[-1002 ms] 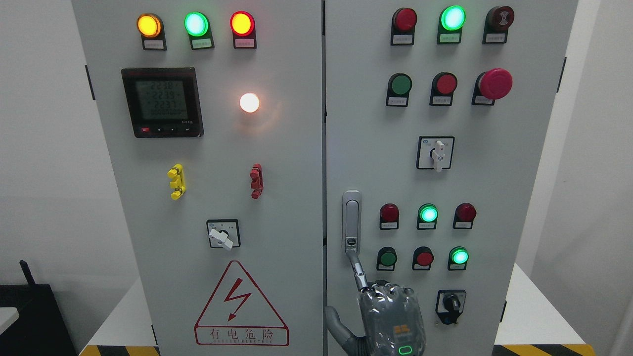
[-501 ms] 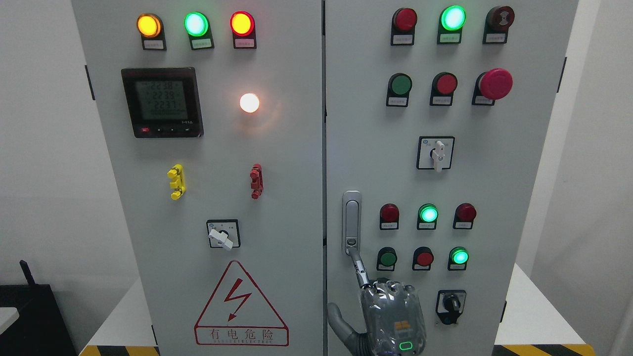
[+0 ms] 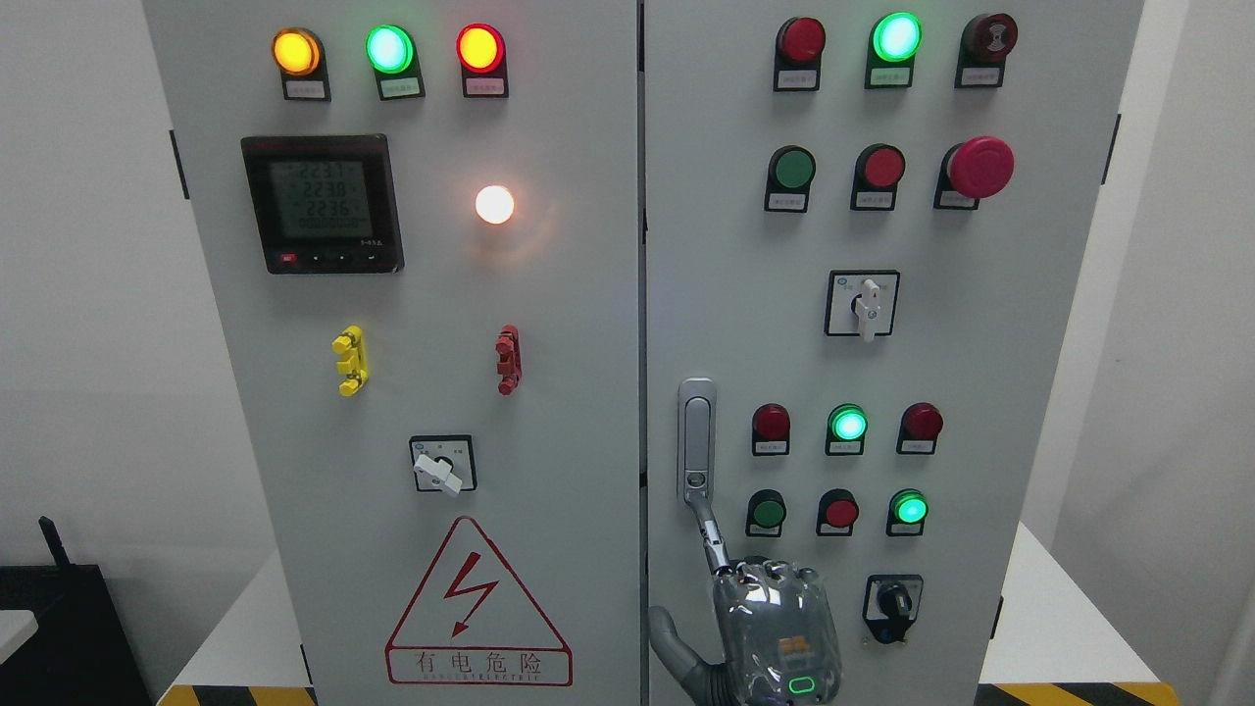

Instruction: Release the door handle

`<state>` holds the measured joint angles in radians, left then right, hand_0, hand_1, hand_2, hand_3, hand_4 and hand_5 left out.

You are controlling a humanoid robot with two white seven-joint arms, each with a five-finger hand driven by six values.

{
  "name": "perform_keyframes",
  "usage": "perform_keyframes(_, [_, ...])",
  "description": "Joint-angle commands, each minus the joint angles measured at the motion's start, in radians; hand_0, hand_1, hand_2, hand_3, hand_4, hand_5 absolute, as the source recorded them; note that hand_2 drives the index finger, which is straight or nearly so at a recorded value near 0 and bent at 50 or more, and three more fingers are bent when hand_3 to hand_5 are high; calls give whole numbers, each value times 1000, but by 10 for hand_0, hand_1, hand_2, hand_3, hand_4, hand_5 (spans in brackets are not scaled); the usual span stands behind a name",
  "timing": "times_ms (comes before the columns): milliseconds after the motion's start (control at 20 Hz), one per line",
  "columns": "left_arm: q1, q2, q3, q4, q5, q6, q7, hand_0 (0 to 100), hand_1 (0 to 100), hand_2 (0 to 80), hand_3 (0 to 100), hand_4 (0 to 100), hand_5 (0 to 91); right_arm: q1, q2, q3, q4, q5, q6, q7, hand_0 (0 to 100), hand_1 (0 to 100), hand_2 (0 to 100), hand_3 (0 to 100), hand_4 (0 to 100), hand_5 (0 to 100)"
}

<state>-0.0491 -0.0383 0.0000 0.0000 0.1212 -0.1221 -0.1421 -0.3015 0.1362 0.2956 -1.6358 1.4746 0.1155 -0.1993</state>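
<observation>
— While the right hand (image 3: 775,628) presses it, where does the door handle (image 3: 697,441) sit?
— Lower left edge of the right door (image 3: 980,294). The outstretched index finger presses the closed handle's base. Rigid, smooth metal, probably slippery; best held near the free end.

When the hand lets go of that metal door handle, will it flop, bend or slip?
The door handle looks like rigid metal, so bending seems unlikely. Its lever lies flush in its housing, so it seems unlikely to flop. The shiny finish could be slippery for the right hand.
</observation>
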Motion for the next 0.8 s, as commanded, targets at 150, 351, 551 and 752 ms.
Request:
perform_keyframes(150, [0, 0, 11, 17, 0, 1, -1, 120, 389, 0, 0, 0, 0, 12, 0, -3, 4, 0, 0, 3, 324, 310, 0, 1000, 960, 1000])
perform_keyframes(351, [0, 0, 11, 17, 0, 1, -1, 120, 389, 0, 0, 0, 0, 4, 5, -4, -1, 0, -5, -6, 326, 309, 0, 1000, 960, 1000])
perform_keyframes(551, [0, 0, 11, 17, 0, 1, -1, 120, 389, 0, 0, 0, 0, -8, 5, -9, -1, -5, -8, -14, 327, 307, 0, 1000, 960, 1000])
perform_keyframes(752, [0, 0, 11, 17, 0, 1, -1, 120, 389, 0, 0, 0, 0, -13, 5, -9, -2, -5, -10, -29, 328, 306, 0, 1000, 957, 1000])
